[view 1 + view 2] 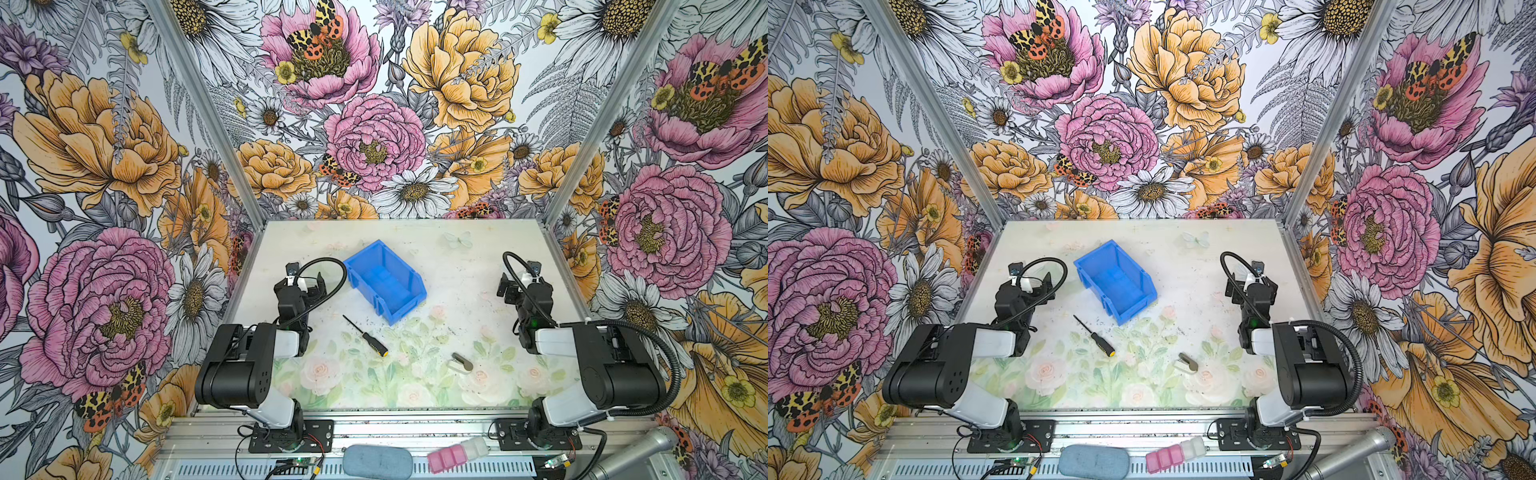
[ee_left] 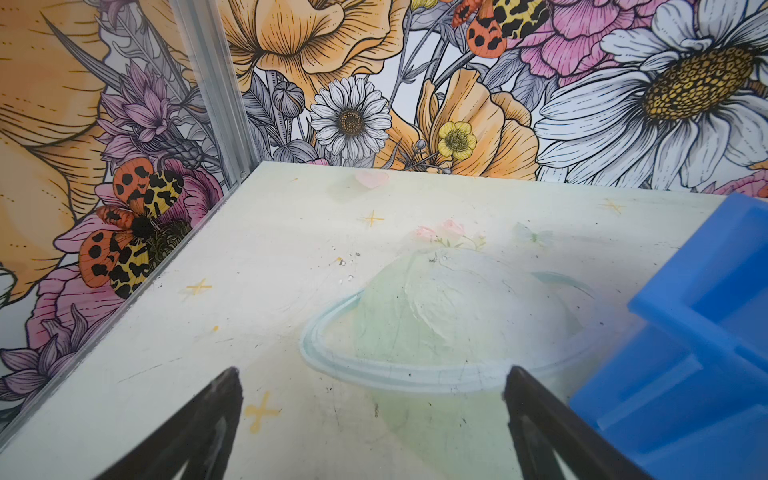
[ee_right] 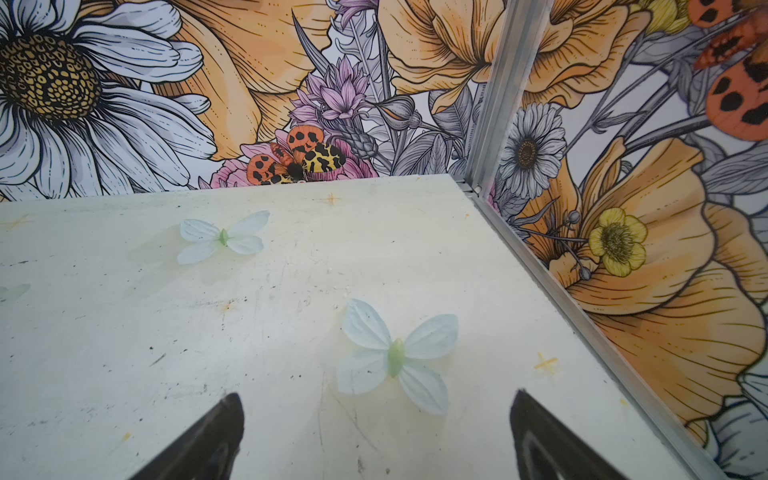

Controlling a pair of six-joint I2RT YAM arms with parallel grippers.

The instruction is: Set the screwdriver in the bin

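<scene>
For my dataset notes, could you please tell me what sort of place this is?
Most likely a robot-manipulation test cell: a left arm and right arm mounted on an aluminium rail, and a small tabletop boxed in by floral wall panels, holding a blue bin and screwdriver.

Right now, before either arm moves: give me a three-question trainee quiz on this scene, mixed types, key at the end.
1. True or false: the screwdriver already lies inside the bin.
2. Fill the gap: the grey clip lies nearer the ___ arm.
3. Pick one: the left gripper holds A) the screwdriver, B) the grey clip, C) nothing.

Key
1. False: it lies on the table, outside the bin.
2. right
3. C: its jaws stand open with only table between them.
</scene>
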